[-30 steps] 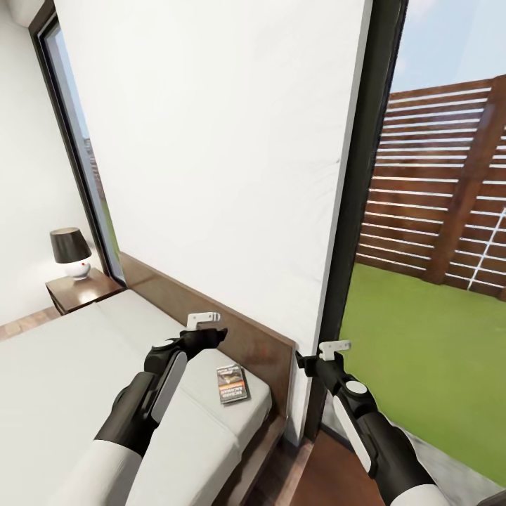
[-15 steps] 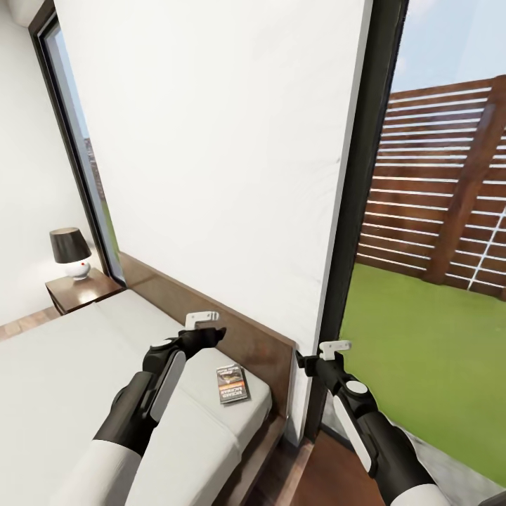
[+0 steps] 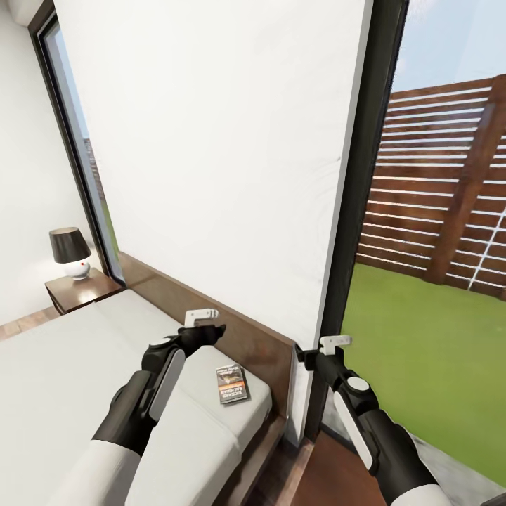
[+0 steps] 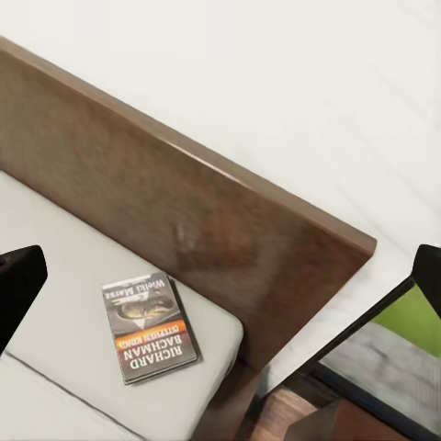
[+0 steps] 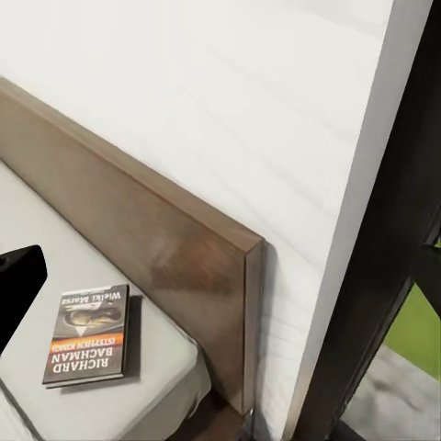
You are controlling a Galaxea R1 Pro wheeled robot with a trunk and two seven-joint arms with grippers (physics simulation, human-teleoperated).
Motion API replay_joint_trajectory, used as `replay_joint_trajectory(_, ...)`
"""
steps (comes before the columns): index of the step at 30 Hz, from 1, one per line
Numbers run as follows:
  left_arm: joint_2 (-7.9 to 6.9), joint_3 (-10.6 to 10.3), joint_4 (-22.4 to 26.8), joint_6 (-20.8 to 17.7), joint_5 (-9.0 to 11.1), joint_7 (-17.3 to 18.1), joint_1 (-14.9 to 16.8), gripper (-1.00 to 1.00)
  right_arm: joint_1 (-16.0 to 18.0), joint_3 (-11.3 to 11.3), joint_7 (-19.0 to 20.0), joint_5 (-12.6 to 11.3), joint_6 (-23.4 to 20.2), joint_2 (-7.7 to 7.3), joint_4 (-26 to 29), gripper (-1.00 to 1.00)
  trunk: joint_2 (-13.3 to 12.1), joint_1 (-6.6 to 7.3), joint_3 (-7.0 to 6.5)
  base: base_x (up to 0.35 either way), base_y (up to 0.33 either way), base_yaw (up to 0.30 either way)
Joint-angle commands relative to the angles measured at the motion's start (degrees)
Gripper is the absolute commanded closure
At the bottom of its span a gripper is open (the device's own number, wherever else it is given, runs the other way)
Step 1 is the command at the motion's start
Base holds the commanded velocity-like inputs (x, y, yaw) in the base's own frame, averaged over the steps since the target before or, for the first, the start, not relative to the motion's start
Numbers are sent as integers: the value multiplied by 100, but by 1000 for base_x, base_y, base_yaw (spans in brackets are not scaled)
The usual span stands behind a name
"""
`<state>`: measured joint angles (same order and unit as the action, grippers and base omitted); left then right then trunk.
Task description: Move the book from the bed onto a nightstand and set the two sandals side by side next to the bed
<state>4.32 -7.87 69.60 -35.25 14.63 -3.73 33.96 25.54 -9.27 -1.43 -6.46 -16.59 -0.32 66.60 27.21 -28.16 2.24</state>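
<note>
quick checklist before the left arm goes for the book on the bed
1. Thin paperback book with orange band lying flat on the pale grey-white mattress, near the dark brown headboard: ok.
2. Book top free, nothing resting on it: ok.
3. Left gripper over the bed, above and apart from the book: ok.
4. Left jaws open for a grasp: ok, the left wrist view shows dark tips wide apart.
5. Right gripper clear of the book, out past the bed's edge: ok.
6. Glossy dark wood nightstand has room: cannot tell; a black-shaded lamp stands on it.

L hand (image 3: 202, 315) raised, R hand (image 3: 334, 342) raised, arms extended fwd
</note>
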Motion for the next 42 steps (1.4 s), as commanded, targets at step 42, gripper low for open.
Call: replay_joint_trajectory(42,53,18,-69,-575,143,-52,88,-100,32,17,-73,1,-1613,-50,906,-100,-429,238,-79,0,0,0)
